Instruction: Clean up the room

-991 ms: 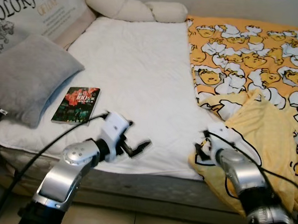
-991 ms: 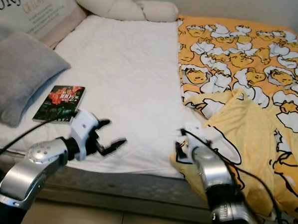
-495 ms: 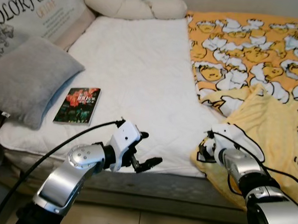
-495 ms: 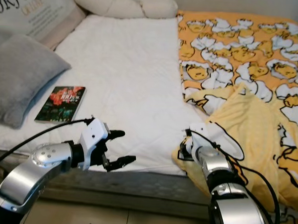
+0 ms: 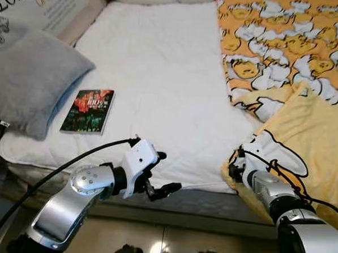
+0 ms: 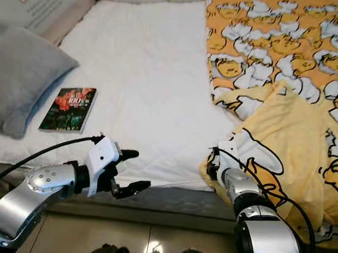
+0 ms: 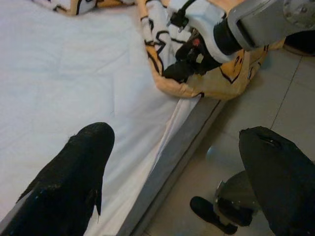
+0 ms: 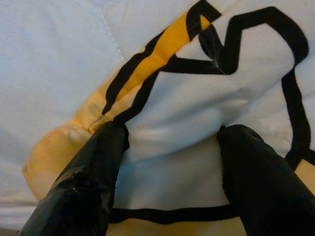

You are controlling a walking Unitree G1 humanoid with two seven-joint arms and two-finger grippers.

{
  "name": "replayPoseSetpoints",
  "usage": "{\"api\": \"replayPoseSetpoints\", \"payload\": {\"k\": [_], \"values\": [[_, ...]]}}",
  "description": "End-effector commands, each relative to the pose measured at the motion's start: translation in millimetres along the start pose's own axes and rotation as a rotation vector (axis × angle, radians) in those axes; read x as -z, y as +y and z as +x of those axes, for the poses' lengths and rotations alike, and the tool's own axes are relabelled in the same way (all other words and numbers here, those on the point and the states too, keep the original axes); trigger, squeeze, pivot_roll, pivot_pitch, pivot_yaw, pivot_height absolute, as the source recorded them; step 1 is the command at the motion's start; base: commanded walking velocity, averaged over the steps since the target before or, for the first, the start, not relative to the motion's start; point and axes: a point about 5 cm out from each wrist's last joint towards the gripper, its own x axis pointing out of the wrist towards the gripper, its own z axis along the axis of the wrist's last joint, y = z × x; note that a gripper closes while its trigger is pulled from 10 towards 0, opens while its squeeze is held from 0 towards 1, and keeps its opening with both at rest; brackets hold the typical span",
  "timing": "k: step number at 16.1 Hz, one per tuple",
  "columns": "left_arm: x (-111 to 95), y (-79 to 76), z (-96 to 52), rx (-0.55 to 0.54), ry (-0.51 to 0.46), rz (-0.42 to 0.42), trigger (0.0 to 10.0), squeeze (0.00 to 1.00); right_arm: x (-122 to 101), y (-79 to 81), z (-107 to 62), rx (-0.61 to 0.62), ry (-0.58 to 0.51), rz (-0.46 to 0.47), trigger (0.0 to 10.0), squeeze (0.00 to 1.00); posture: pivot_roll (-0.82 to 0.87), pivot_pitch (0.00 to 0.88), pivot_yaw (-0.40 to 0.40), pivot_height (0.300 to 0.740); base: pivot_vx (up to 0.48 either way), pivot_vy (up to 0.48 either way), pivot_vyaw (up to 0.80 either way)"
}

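Observation:
A yellow blanket (image 5: 305,128) printed with white cartoon eggs covers the right side of the bed, and its near corner hangs over the front edge. My right gripper (image 5: 235,164) is at that corner. In the right wrist view its two black fingers (image 8: 88,182) stand apart on the blanket (image 8: 182,128). My left gripper (image 5: 167,173) hovers open over the mattress's front edge and holds nothing. A book (image 5: 88,111) with a dark red cover lies flat on the white sheet, left of my left arm.
A grey pillow (image 5: 29,82) lies at the bed's left, and a printed cushion (image 5: 45,1) stands behind it. A cream bolster lies along the head of the bed. Shiny tiled floor (image 5: 180,246) runs below the bed's front edge.
The camera has tilted down and drawn back. My left gripper has moved only a little, by the mattress's front edge. My right gripper stays at the blanket corner.

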Motion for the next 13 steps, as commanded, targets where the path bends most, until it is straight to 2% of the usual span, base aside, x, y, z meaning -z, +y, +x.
{"api": "replayPoseSetpoints", "payload": {"k": [1,5,13], "values": [[-1.2,-3.3,-2.9,0.013,0.006,0.008,10.0,0.00,-0.2,3.9,0.7,-0.010,0.005,0.012,0.0,0.00,0.02,0.172,0.081,0.740,0.000,0.000,0.00],[-0.3,-0.6,-3.7,-0.012,0.012,0.015,10.0,0.00,-3.7,0.3,0.3,0.000,-0.016,0.053,0.0,0.00,0.01,0.148,0.072,0.740,0.000,0.000,0.00],[-0.2,2.5,0.6,-0.037,-0.002,0.009,10.0,0.00,-5.7,-3.2,-0.2,-0.005,-0.028,0.058,0.0,0.00,-0.01,0.101,0.056,0.740,0.000,0.000,0.00]]}}
